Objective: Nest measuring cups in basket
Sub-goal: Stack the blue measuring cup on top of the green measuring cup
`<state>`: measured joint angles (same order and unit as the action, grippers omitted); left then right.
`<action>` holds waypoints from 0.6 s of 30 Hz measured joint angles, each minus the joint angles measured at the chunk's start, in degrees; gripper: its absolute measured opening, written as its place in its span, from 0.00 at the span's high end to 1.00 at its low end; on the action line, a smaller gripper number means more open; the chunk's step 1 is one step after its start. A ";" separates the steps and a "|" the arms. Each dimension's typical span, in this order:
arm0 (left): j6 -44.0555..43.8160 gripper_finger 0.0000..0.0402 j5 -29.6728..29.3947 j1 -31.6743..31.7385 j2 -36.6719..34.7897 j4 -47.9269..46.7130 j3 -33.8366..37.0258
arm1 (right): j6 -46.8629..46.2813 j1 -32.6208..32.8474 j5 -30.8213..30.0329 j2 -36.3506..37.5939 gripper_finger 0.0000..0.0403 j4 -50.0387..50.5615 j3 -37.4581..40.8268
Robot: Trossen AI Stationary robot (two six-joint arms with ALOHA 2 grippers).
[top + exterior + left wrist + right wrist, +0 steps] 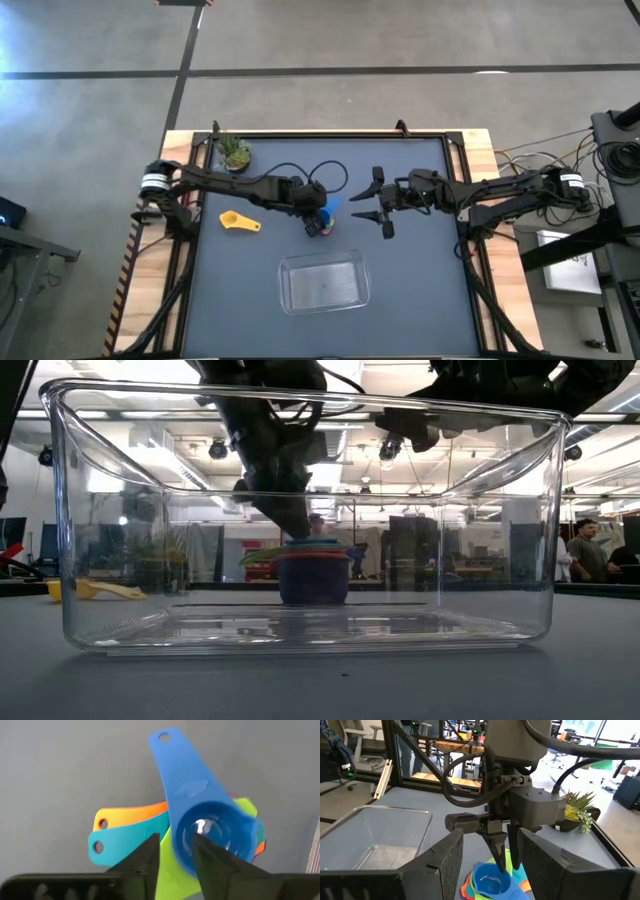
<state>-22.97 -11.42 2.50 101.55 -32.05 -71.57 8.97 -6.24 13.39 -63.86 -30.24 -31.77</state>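
Blue measuring cup (212, 832) on top of a nested stack of cups (322, 222), standing on the dark table (420, 290) at centre, just beyond the basket; orange (132, 814), teal (127, 840) and green (167, 875) handles fan out beneath it. Left gripper (176, 854) directly over the stack, its fingers (502, 851) parted just above the blue cup, not gripping it. Right gripper (378, 203) just beside the stack, jaws spread wide, holding nothing. Clear plastic basket (322, 281) near the table's front edge, holding no cups. Yellow measuring cup (239, 221) lying alone on the left side, apart from the stack. Small potted plant (234, 153) at the far left corner
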 joint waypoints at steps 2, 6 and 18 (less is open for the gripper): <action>0.37 0.71 -0.02 0.00 -0.21 -1.41 -0.04 | 0.00 -0.01 0.00 0.00 0.56 -0.01 0.00; 1.48 0.62 -0.70 -0.04 -1.87 -4.20 -0.46 | -0.30 -0.02 0.00 0.00 0.56 0.08 0.00; 0.14 0.57 -10.19 -1.18 -17.32 4.09 11.69 | 0.23 -0.02 -10.01 0.04 0.56 11.43 0.00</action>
<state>-22.82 -21.61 1.32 84.23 -27.96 -59.88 9.20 -6.26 3.38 -63.81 -18.81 -31.77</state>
